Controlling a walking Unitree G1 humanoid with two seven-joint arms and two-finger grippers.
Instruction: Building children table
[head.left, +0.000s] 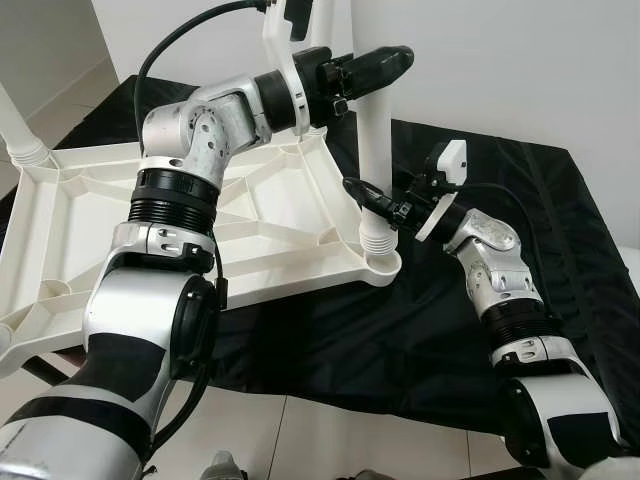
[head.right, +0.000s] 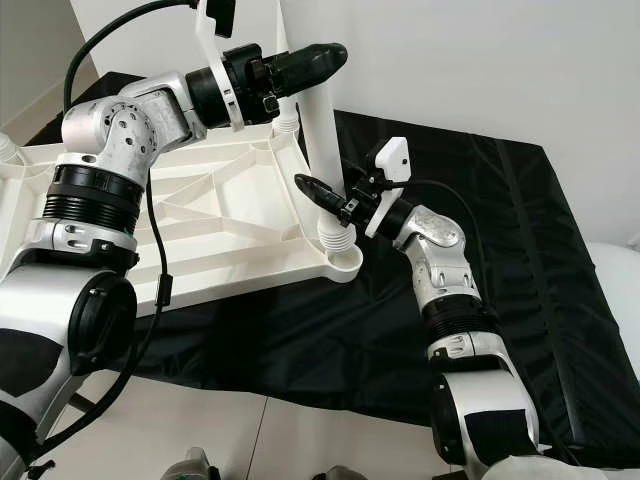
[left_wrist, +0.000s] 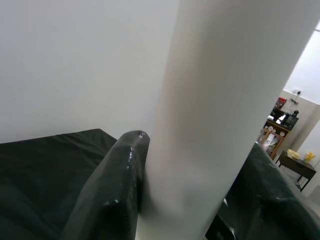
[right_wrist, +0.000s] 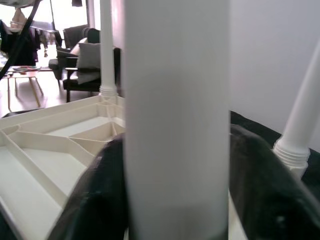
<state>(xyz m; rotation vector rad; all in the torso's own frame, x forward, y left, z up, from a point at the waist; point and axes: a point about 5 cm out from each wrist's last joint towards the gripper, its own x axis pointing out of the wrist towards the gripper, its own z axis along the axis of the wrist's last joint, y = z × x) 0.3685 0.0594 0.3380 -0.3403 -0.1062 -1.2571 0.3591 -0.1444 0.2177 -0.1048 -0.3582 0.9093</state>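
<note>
A white plastic table top (head.left: 250, 215) lies upside down on a black cloth. At its near right corner a white leg (head.left: 375, 140) stands upright in the socket (head.left: 380, 262). High on this leg my left gripper (head.left: 385, 65) is shut, with the leg (left_wrist: 210, 115) between its black fingers (left_wrist: 115, 195). Low on the same leg, just above the ribbed base, my right gripper (head.left: 372, 200) is shut as well. The right wrist view has the leg (right_wrist: 175, 115) between the fingers (right_wrist: 265, 190).
Other legs stand upright at the far left corner (head.left: 20, 130) and the far corner (head.right: 285, 105). The black cloth (head.left: 480, 300) spreads to the right over the work table. A white wall rises close behind. Pale floor tiles (head.left: 330, 440) lie at the front.
</note>
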